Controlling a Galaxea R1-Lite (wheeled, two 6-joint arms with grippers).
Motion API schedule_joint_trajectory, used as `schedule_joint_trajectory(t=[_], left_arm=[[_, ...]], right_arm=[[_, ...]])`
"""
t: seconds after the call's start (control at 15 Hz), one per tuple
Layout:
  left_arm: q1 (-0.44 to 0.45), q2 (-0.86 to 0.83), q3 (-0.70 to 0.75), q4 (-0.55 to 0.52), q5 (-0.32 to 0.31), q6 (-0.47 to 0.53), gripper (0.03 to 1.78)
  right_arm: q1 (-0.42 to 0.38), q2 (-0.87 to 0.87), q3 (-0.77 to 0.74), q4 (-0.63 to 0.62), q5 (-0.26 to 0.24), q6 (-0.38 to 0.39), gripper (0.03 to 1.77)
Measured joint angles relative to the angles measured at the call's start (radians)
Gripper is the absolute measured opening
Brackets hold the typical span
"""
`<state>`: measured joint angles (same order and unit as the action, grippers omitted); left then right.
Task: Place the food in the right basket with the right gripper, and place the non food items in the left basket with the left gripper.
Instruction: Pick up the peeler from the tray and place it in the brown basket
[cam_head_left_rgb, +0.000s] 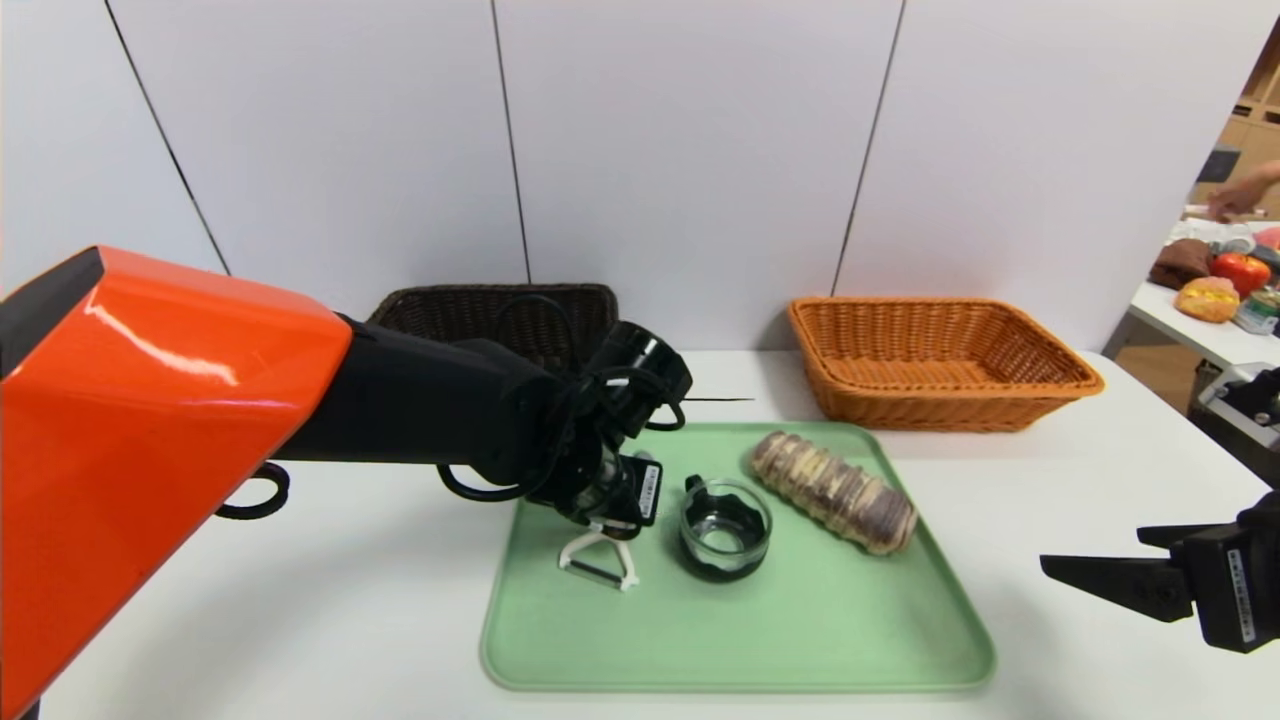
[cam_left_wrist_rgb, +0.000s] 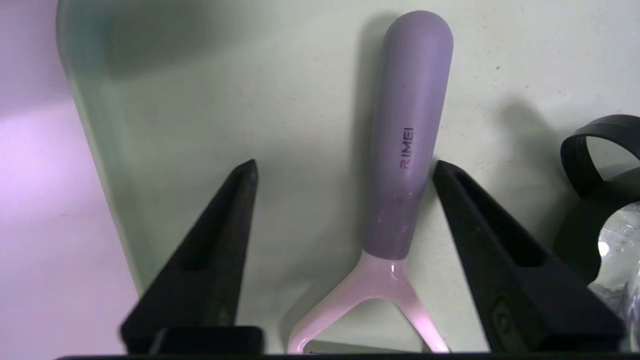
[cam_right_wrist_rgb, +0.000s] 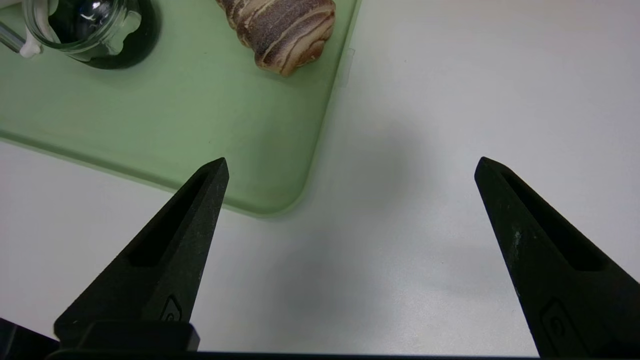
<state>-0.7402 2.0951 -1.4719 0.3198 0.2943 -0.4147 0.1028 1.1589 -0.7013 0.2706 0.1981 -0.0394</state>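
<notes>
The peeler lies on the green tray, its white Y-head showing below my left gripper. In the left wrist view the left gripper is open and straddles the grey handle of the peeler; one finger stands next to the handle, the other well apart. The glass cup and the bread roll sit on the tray to the right. My right gripper hangs open and empty over the bare table beside the tray's right corner. The dark left basket and the orange right basket stand at the back.
The white table carries the tray in the middle. A second table at the far right holds colourful items, with a person's arm above it. A black cable loop hangs under my left arm.
</notes>
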Motion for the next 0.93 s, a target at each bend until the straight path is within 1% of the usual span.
schedule_joint_trajectory(t=[0.13,0.27,0.4,0.73,0.93], left_arm=[[-0.002,0.004,0.001,-0.001,0.0,-0.001,0.93],[-0.002,0.006,0.001,0.0,-0.001,0.001,0.77],[-0.002,0.01,0.002,0.0,-0.001,0.0,0.29],[-0.003,-0.006,0.003,0.008,-0.002,0.0,0.29],[-0.006,-0.063,-0.003,0.008,-0.002,0.011,0.29]], right_arm=[[0.0,-0.003,0.0,0.0,0.0,0.0,1.7],[0.0,-0.006,0.0,0.0,0.0,0.0,1.7],[0.0,-0.008,0.001,0.0,0.0,0.0,1.7],[-0.001,-0.016,0.009,0.0,0.0,0.002,1.7],[-0.005,-0.02,0.01,0.0,0.0,0.002,1.7]])
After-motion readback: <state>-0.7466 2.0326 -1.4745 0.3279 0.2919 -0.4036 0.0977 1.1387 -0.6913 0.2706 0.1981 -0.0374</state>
